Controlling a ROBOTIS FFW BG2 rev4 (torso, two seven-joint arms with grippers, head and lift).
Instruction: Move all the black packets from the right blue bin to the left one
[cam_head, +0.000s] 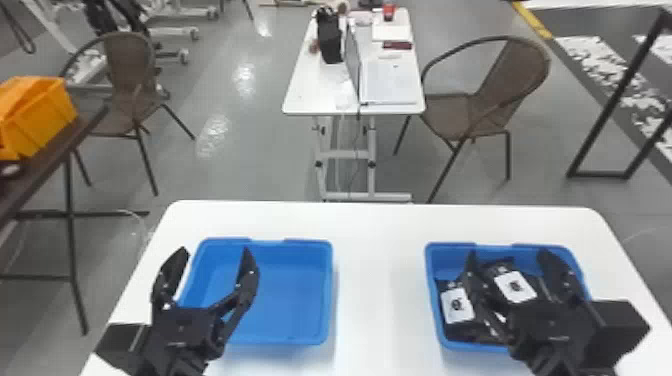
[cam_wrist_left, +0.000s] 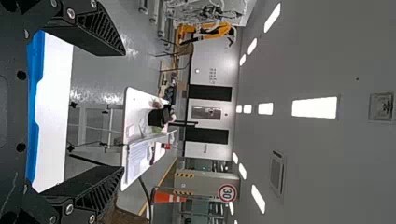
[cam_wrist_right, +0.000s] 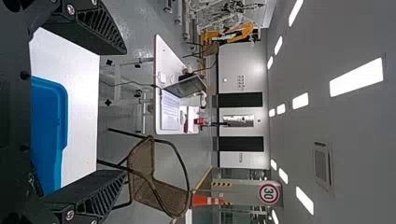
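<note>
You have left gripper (cam_head: 215, 249) and right gripper (cam_head: 508, 253) released; white table (cam_head: 381, 280) separates the rims of left bin (cam_head: 290, 300) and right bin (cam_head: 431, 270).

Both bins (cam_head: 325, 290) are plain blue, the packets (cam_head: 450, 327) black with white labels (cam_head: 457, 306).

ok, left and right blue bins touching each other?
Apart. The head view shows a bare strip of white table between the left bin and the right bin.
</note>
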